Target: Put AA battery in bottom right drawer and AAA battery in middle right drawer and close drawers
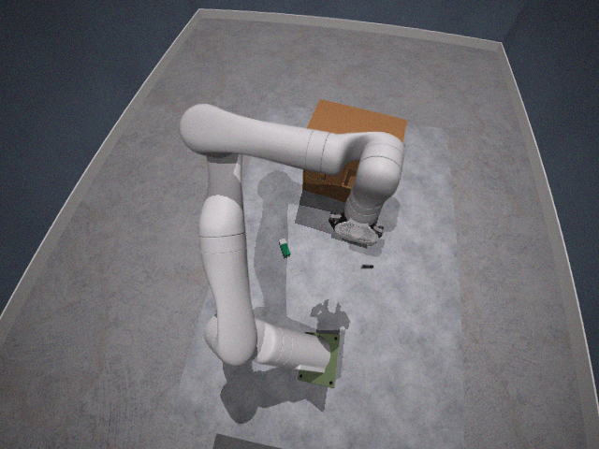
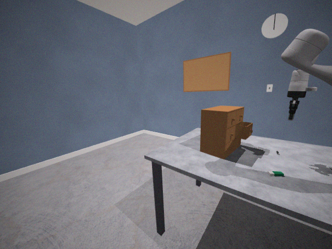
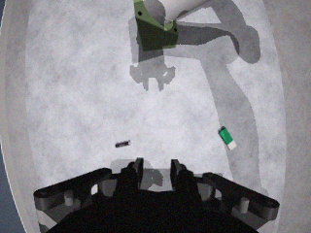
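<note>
Chest (image 2: 220, 130) stands on the tabletop (image 2: 294, 161), one right drawer (image 2: 245, 129) pulled out. End effector (image 2: 292, 111) hangs above, fingers partly apart, holding nothing.

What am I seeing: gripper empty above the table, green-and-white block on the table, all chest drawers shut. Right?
Not quite: one drawer of the chest stands pulled out, as the exterior view shows. The rest holds: gripper empty above the table, green-and-white block lying on it.
</note>
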### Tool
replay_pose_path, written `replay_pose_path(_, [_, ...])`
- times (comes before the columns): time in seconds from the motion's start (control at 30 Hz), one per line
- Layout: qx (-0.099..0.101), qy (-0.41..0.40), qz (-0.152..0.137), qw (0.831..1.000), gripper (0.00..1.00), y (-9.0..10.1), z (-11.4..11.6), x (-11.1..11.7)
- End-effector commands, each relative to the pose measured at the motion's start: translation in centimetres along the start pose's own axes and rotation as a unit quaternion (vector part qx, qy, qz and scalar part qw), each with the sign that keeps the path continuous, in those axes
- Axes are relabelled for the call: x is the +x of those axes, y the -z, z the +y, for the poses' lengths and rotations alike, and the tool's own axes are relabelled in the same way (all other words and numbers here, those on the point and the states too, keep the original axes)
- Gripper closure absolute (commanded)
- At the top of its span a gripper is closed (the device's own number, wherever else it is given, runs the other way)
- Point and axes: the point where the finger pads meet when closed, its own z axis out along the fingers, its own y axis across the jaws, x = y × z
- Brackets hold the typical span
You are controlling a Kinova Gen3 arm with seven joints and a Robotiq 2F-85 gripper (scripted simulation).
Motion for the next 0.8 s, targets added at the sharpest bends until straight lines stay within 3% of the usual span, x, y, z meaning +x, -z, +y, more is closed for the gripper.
replay_pose_path(0.0, [0.001, 0.002, 0.005, 1.000, 0.67, 0.16, -0.10, -0.05])
replay_pose_path(0.77, [0.002, 0.002, 0.017, 1.000, 0.67, 0.41, -0.10, 0.13])
